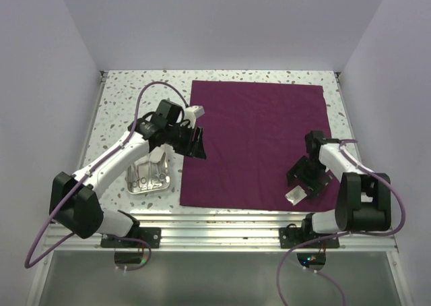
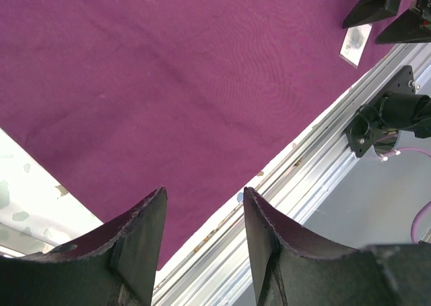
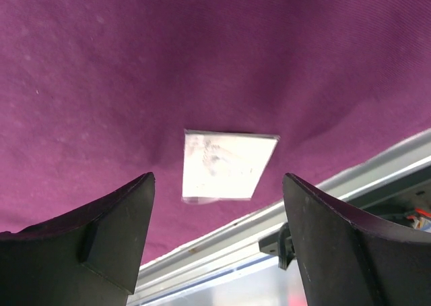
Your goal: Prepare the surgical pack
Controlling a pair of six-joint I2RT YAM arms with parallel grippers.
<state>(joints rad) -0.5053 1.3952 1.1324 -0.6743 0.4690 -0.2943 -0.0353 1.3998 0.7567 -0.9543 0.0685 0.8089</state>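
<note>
**Gauze down on cloth; both jaws free**

Right jaws: spread wide, nothing gripped. Directly below them a white gauze square is seen lying flat on the purple cloth. It sits near the cloth's front edge by the right corner, just inside the metal rail. The gauze is not touched on either side; how far the tips are above it can't be told.

Left jaws: parted approx. halfway, empty, held over the cloth's left edge.

Further out: the cloth is spread as one flat square on the speckled counter, no fold made yet. A steel tray is set on the counter just beside the cloth's left edge, not on it. Silver instruments are seen inside; the count isn't clear.

Handling (judged):
- **Gauze:** light, thin & limp, easily shifted by a brush from a jaw. Best pinched at one edge, or left alone.
- **Cloth:** soft & floppy, and whatever lies on it will be dragged along. It should be taken at a corner or hem w/ a small pinch and lifted low, so the gauze isn't flicked off.
- **Tray:** stiff, smooth, prob. slippery. The rim is the place to be gripped, and it should be kept level so the instruments aren't tipped out. It is judged due on the cloth next.
</note>
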